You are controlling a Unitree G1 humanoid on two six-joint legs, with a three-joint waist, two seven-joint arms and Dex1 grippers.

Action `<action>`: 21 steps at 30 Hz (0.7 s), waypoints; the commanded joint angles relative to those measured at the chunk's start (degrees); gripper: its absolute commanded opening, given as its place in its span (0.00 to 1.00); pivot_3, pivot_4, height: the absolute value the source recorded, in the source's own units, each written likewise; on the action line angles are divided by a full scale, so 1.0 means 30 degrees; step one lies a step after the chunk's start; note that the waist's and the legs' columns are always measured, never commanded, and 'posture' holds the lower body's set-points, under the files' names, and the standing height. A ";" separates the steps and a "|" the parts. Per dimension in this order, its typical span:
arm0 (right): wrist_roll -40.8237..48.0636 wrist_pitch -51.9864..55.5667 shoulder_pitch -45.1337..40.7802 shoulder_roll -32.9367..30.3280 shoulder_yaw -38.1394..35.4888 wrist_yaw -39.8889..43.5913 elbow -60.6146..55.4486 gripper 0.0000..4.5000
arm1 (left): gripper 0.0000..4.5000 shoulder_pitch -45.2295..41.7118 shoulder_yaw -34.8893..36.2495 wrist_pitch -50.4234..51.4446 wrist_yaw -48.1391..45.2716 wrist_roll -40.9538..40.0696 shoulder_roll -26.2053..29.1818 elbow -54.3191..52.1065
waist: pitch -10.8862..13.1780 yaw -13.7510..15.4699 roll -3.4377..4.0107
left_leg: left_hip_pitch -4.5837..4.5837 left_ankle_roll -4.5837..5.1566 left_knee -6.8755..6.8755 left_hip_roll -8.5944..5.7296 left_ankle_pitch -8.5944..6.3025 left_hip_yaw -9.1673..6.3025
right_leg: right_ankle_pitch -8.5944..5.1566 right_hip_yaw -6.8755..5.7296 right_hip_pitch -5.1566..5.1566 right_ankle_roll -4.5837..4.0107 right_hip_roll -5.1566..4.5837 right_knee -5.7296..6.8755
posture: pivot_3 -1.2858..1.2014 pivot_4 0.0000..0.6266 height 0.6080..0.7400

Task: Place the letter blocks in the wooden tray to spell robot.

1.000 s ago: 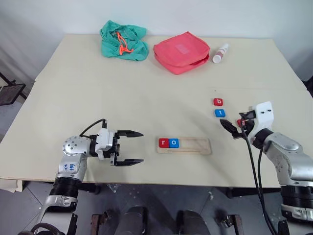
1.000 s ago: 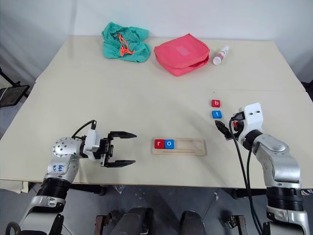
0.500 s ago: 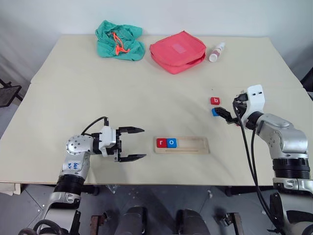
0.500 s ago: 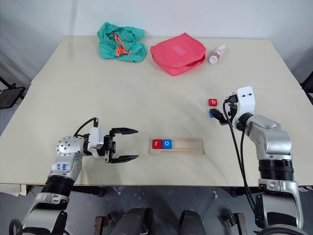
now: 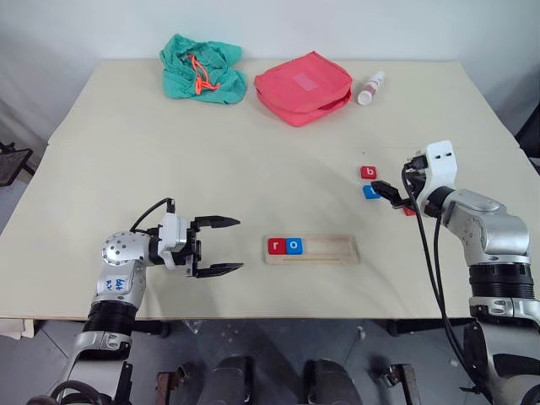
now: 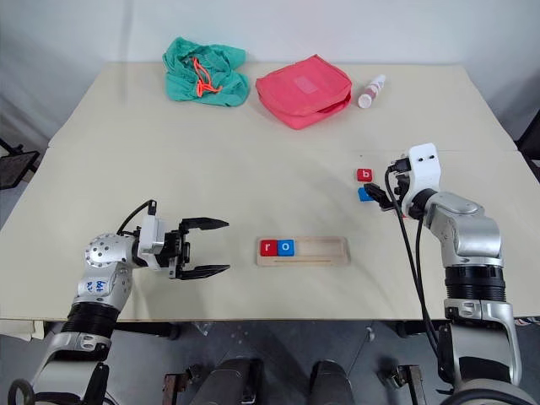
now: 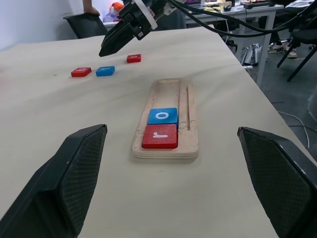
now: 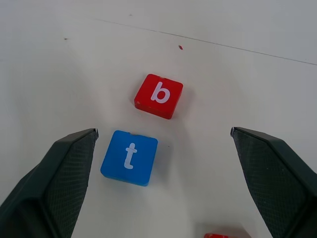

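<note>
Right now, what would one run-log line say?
tray: r, o placed | right tool: open above b, t | left tool: open, idle

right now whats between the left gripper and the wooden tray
Nothing: bare tabletop separates the open left gripper from the wooden tray. The left wrist view shows it too, the tray's near end holding the red r block.

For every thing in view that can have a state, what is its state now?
wooden tray: holds r and o at its left end, rest free
b block: loose on table
t block: loose on table
left gripper: open, empty
right gripper: open above the t block
red pouch: closed
</note>
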 commanded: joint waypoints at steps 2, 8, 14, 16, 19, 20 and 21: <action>-0.0118 -0.0373 -0.0603 -0.0034 0.0003 0.0291 -0.0008 1.00 | 1.00 0.0214 0.0235 0.0058 0.0050 -0.0180 0.0203 -0.0600 | 0.0000 -0.0013 0.0000 | -0.0009 0.0000 0.0002 0.0001 0.0000 0.0005 | 0.0000 -0.0001 -0.0013 0.0000 0.0000 0.0001 | 0.52 0.24 1.00; -0.0439 0.0580 -0.2242 0.0916 0.0480 -0.0776 0.1150 1.00 | 1.00 0.0314 0.0187 0.0006 0.0179 -0.0147 0.0108 -0.0756 | 0.0000 -0.0056 0.0000 | -0.0019 -0.0001 0.0007 0.0005 0.0001 0.0013 | 0.0000 -0.0001 -0.0027 0.0000 0.0001 0.0002 | 0.52 0.24 1.00; -0.1460 0.0380 -0.4837 0.2144 0.0998 -0.1731 0.4811 1.00 | 1.00 0.0405 0.0213 -0.0278 0.0515 -0.0097 -0.0135 -0.0817 | 0.0000 -0.0205 0.0000 | -0.0032 -0.0006 0.0000 0.0003 0.0004 -0.0020 | 0.0000 -0.0008 -0.0044 0.0000 0.0002 0.0028 | 0.52 0.24 1.00; -0.1856 0.0143 -0.5438 0.2348 0.1216 -0.1977 0.5915 1.00 | 1.00 0.0472 0.0200 -0.0262 0.0631 -0.0072 -0.0162 -0.0918 | 0.0000 -0.0229 0.0000 | -0.0041 -0.0006 0.0000 -0.0006 0.0003 -0.0034 | 0.0000 -0.0009 -0.0047 0.0000 0.0000 0.0029 | 0.52 0.24 1.00; -0.2407 -0.1190 -0.6274 0.2785 0.1377 -0.2294 0.7771 1.00 | 1.00 0.0713 0.0160 -0.0208 0.0734 -0.0144 -0.0186 -0.1175 | 0.0000 -0.0370 0.0001 | -0.0062 -0.0006 0.0000 -0.0009 0.0003 -0.0045 | 0.0000 -0.0011 -0.0063 0.0000 0.0000 0.0029 | 0.52 0.24 1.00; -0.2559 -0.1633 -0.6508 0.2907 0.1391 -0.2338 0.8337 1.00 | 1.00 0.0797 0.0151 -0.0181 0.0824 -0.0147 -0.0198 -0.1317 | 0.0000 -0.0440 0.0001 | -0.0064 -0.0006 0.0000 -0.0008 0.0003 -0.0046 | 0.0000 -0.0012 -0.0065 0.0000 0.0000 0.0030 | 0.52 0.24 1.00; -0.2688 -0.1936 -0.6723 0.3022 0.1387 -0.2388 0.8859 1.00 | 1.00 0.0871 0.0157 -0.0165 0.0919 -0.0142 -0.0213 -0.1432 | 0.0000 -0.0477 0.0001 | -0.0071 -0.0006 -0.0002 -0.0007 0.0004 -0.0051 | 0.0000 -0.0015 -0.0073 0.0000 0.0001 0.0031 | 0.52 0.24 1.00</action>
